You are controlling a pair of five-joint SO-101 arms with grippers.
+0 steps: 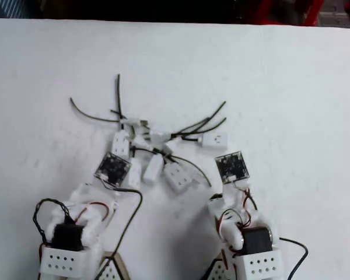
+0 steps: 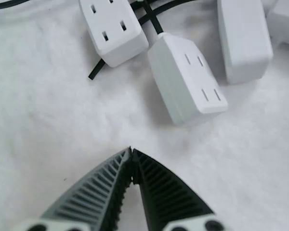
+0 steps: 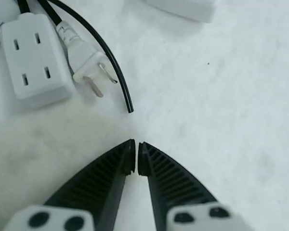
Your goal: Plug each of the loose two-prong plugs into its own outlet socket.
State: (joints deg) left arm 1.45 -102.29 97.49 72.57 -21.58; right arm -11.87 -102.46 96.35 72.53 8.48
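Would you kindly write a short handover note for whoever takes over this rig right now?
The left tool is shut and empty, over the white cloth table, just short of two white plastic outlet blocks.
The right tool is shut and empty, near a loose white two-prong plug that lies beside another white outlet block.
Blocks, plugs and thin black cords sit clustered mid-table.
Done: nothing visibly plugged in; the sockets seen close up are empty.
Left: every plug, perhaps starting with that loose one.
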